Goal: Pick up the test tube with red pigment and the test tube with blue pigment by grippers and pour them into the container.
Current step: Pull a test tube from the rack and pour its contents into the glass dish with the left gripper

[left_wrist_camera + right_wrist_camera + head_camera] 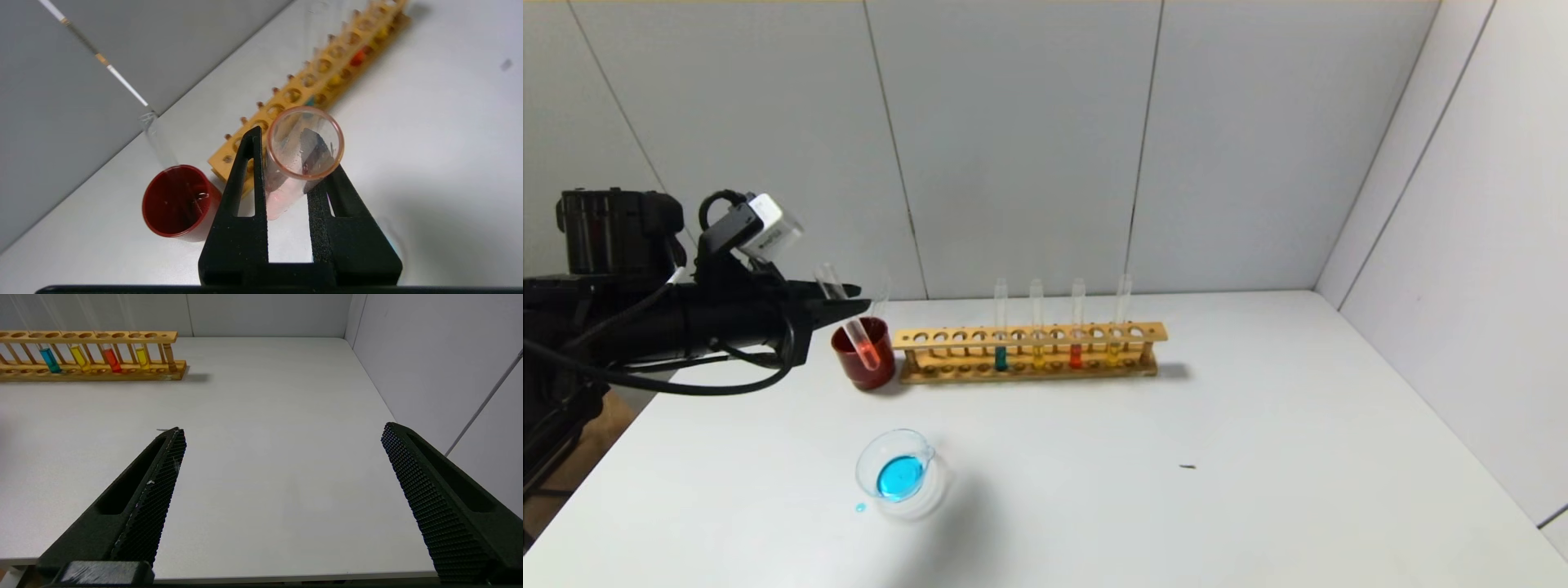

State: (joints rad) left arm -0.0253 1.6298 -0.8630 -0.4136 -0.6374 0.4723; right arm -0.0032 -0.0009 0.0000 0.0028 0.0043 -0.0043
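Observation:
My left gripper [859,298] is shut on a tilted clear test tube [858,335] with a little pink-red liquid at its round bottom, held above the table just in front of the dark red cup [864,367]. In the left wrist view the tube [286,192] sits between the black fingers [245,183], mouth towards the camera. The container [900,474], a small glass dish, holds blue liquid and stands nearer me. A teal-blue tube [1001,357] and a red tube [1076,355] stand in the wooden rack [1029,336]. My right gripper [282,428] is open, empty, over bare table.
An empty clear tube [157,134] leans in the dark red cup [175,200]. Two yellow-liquid tubes [1037,355] also stand in the rack. A blue drop [860,507] lies beside the dish and a small dark speck [1187,466] to the right. Grey walls close the back and right.

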